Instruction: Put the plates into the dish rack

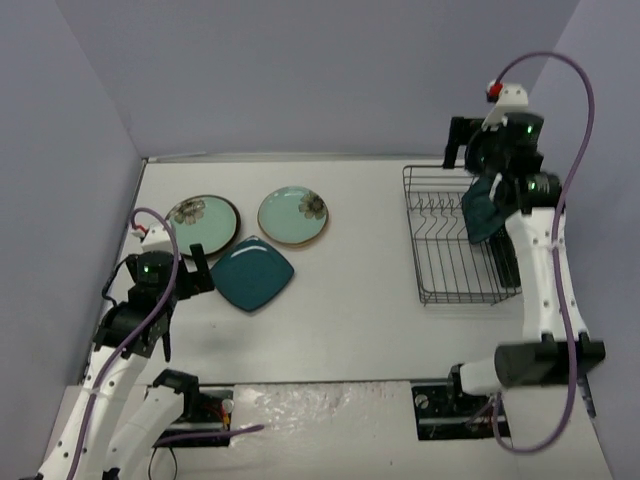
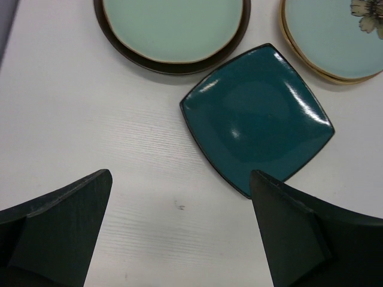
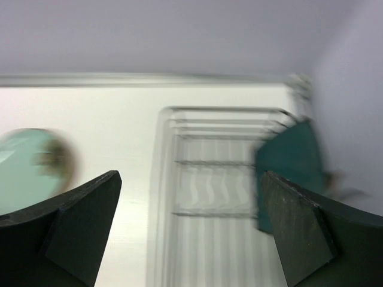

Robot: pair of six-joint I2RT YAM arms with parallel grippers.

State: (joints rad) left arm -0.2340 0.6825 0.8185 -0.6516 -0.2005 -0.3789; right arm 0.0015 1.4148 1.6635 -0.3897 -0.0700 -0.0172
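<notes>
A dark teal squarish plate (image 1: 252,274) lies flat on the table, with a dark-rimmed mint plate (image 1: 203,220) and a tan-rimmed mint plate (image 1: 293,214) behind it. My left gripper (image 1: 203,270) is open and empty just left of the teal plate (image 2: 257,116), its jaws over bare table (image 2: 181,176). A second teal plate (image 1: 483,212) stands on edge in the black wire dish rack (image 1: 412,230). My right gripper (image 1: 470,150) is open and empty above the rack's far end. Its view is blurred and shows the rack (image 3: 227,161) and the standing teal plate (image 3: 290,161). The tan-rimmed floral plate is partly in view.
Grey walls close in the table at the back and on both sides. The dark-rimmed plate (image 2: 173,30) and the tan-rimmed plate (image 2: 335,36) sit close behind the flat teal plate. The rack stands near the right wall.
</notes>
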